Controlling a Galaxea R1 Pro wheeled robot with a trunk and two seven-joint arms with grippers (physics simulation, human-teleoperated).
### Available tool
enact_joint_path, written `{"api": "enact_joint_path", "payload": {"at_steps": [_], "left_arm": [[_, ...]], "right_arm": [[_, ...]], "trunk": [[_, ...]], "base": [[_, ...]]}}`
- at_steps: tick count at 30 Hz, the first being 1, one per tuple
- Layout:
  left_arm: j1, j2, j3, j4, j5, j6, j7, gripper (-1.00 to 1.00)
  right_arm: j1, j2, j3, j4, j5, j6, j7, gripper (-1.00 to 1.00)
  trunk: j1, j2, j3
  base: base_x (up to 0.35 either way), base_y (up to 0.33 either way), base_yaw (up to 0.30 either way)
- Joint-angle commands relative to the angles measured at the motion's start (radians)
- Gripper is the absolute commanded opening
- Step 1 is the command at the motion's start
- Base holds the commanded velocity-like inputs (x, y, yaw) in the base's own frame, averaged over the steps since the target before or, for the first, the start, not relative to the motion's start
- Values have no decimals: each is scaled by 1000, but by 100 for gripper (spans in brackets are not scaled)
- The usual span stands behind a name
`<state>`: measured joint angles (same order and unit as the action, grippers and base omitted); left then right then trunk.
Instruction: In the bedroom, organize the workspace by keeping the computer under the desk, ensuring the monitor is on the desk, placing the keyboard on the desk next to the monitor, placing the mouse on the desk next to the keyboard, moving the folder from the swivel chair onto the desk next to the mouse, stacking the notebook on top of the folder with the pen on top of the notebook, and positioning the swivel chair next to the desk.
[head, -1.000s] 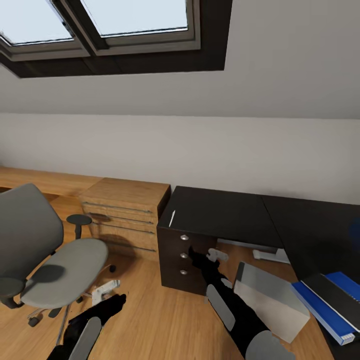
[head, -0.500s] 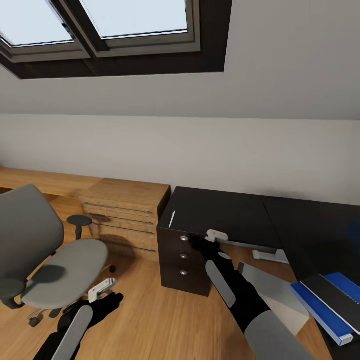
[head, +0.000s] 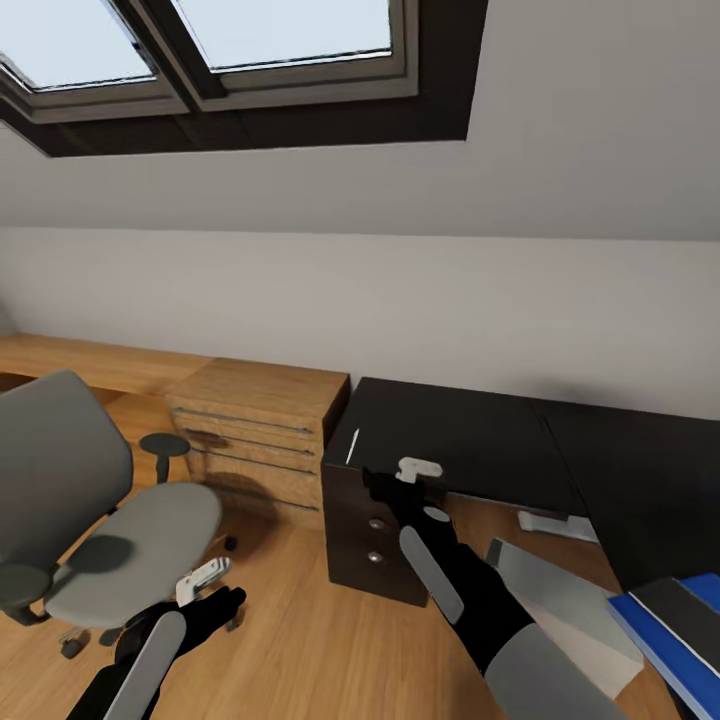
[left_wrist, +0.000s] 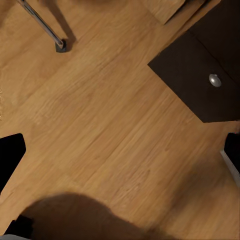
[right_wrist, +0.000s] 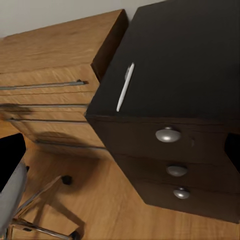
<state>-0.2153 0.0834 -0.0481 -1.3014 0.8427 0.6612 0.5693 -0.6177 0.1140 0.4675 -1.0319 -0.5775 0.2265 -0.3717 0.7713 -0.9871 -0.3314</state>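
The pen (head: 351, 446) (right_wrist: 125, 88), a thin white stick, lies near the left edge on top of the dark three-drawer unit (head: 372, 540) (right_wrist: 190, 55). My right gripper (head: 418, 468) (right_wrist: 121, 152) hovers open at the unit's front top edge, a little right of the pen, holding nothing. The grey swivel chair (head: 120, 525) stands at the left with a bare seat. My left gripper (head: 205, 580) (left_wrist: 120, 150) hangs open over the floor beside the chair. The light grey computer (head: 565, 600) lies on the floor at the right, below the black desk top (head: 645, 475).
A light-wood drawer chest (head: 255, 430) (right_wrist: 47, 67) stands against the wall left of the dark unit. At the bottom right corner a blue flat item (head: 660, 630) carries a dark slab. The chair's chrome base (right_wrist: 42, 227) and a castor (left_wrist: 60, 46) sit on the wood floor.
My right gripper has risen from the drawer fronts to the unit's top edge. The view has shifted a little to the left. The left arm has barely moved.
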Motion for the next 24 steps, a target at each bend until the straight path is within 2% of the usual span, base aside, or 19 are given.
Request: {"api": "enact_joint_path", "payload": {"at_steps": [1, 10, 13, 17, 24], "left_arm": [[-1, 1, -3, -1, 10, 0, 10, 100], [-1, 1, -3, -1, 10, 0, 11, 100], [-1, 1, -3, -1, 10, 0, 11, 100], [-1, 1, -3, -1, 10, 0, 11, 100], [-1, 1, -3, -2, 10, 0, 11, 100]], "right_arm": [[-1, -1, 5, -2, -6, 3, -8, 100], [-1, 4, 22, 3, -3, 3, -10, 100], [0, 11, 49, 7, -2, 3, -11, 100], [-1, 14, 76, 15, 0, 2, -13, 100], [-2, 17, 87, 41, 2, 2, -14, 100]], "trunk": [[1, -1, -1], [1, -1, -1], [1, -1, -1], [1, -1, -1], [1, -1, -1]], "base": [[311, 0, 237], [319, 0, 262], [270, 0, 272], [225, 0, 273], [158, 0, 269]]}}
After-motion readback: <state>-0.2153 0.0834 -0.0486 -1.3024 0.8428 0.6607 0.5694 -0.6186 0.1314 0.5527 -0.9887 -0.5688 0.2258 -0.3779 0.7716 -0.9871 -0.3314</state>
